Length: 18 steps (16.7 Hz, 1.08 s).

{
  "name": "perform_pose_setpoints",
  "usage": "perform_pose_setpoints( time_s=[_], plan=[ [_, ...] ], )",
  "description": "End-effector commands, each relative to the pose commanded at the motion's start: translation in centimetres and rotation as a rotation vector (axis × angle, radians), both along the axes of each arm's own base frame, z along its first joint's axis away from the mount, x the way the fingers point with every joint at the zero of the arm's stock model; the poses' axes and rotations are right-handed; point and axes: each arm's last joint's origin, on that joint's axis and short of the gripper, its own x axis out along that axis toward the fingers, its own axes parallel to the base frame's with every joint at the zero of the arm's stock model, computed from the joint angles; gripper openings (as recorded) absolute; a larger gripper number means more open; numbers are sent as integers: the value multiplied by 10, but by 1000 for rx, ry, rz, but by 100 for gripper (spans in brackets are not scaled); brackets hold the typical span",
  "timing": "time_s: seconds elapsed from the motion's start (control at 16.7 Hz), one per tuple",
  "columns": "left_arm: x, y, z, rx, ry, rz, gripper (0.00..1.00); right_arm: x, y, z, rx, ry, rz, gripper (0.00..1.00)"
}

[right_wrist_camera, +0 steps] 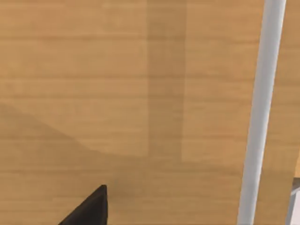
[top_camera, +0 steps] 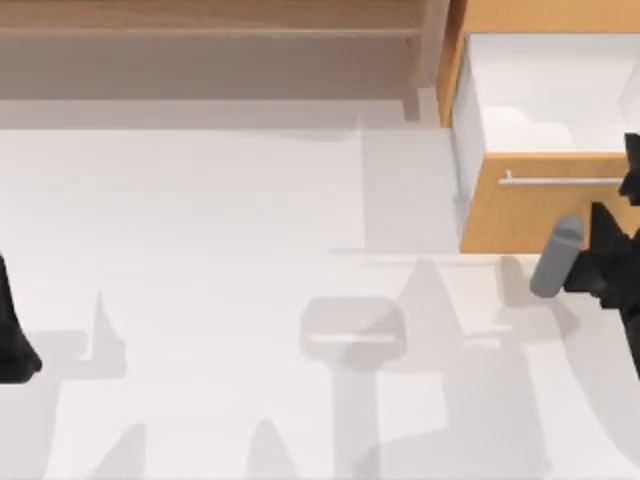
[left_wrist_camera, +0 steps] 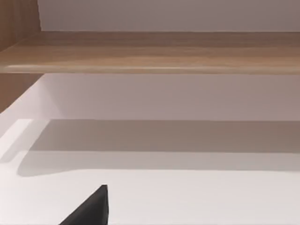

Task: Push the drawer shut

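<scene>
The drawer point(top_camera: 530, 215) stands pulled out at the back right of the table. Its white inner walls point(top_camera: 560, 90) are open to view behind the orange-tan front. A thin silver bar handle point(top_camera: 560, 181) runs across that front. My right gripper point(top_camera: 630, 185) is at the right edge of the top view, close against the drawer front near the handle's right end. In the right wrist view the wooden drawer front point(right_wrist_camera: 117, 103) is very near, with the handle point(right_wrist_camera: 260, 117) crossing it. My left gripper point(top_camera: 12, 340) is parked at the table's left edge.
A long pale-brown wooden shelf point(top_camera: 210, 30) runs along the back, left of the drawer, and the left wrist view faces this shelf point(left_wrist_camera: 150, 51). The white table point(top_camera: 200, 250) stretches out in front, crossed by soft shadows.
</scene>
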Motion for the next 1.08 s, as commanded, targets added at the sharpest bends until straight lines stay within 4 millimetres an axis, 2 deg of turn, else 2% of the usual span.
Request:
perform_pose_setpoints(
  time_s=[0.18,0.96,1.08],
  plan=[
    [0,0,0,0,0,0,100,0,0,0,0,0,0,100],
    [0,0,0,0,0,0,100,0,0,0,0,0,0,2],
    [0,0,0,0,0,0,100,0,0,0,0,0,0,0]
  ],
)
